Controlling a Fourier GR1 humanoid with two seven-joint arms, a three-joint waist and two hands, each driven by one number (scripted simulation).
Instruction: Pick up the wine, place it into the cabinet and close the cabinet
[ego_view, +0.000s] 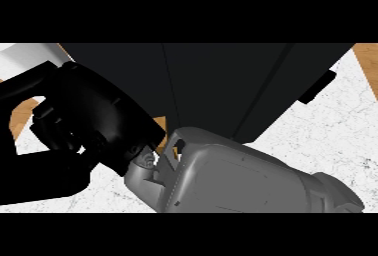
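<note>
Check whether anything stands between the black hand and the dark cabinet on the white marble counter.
Something small does. The black hand, on its grey forearm, overlaps the dark cabinet at its left front, with a small orange-brown piece showing between them. No wine bottle shows; the hand may hide it.

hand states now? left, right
Left hand: cannot be told whether the black hand in view is this one; its fingers cannot be told either.
Right hand: not identifiable; a grey forearm shows, but its side cannot be told.
</note>
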